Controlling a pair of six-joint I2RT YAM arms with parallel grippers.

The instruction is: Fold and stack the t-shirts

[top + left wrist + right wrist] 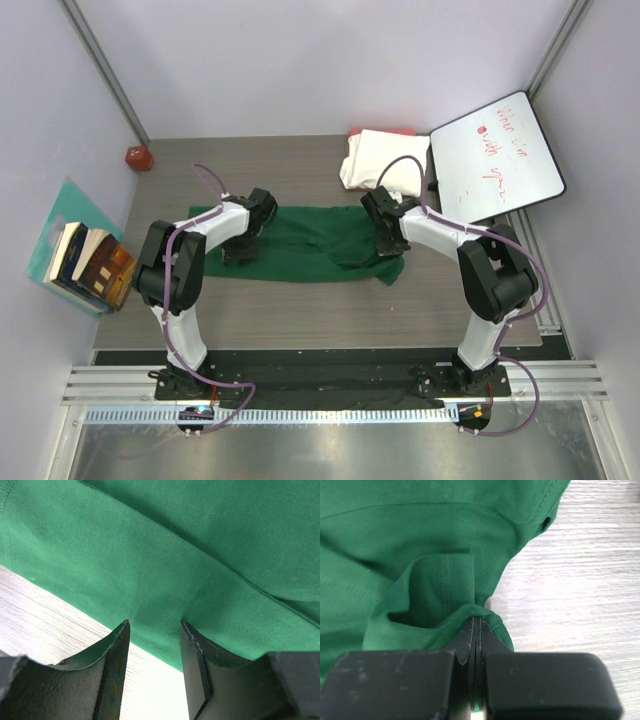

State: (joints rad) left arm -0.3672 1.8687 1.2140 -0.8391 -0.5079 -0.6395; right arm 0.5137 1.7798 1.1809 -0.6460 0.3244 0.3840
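Green t-shirt (300,245) lies spread on the surface (300,315), reaching from one gripper to the other. Right gripper (476,622) is clenched on a bunched fold of its hem, with cloth pinched between the fingertips. Left gripper (154,626) stands parted, its fingertips straddling the shirt's edge. Cream-white folded bundle (378,160) sits just beyond the right gripper

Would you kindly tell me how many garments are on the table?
3: green t-shirt spread centrally; cream-white folded bundle beside the whiteboard; red-pink cloth edge beneath it, mostly hidden. Others may be concealed.
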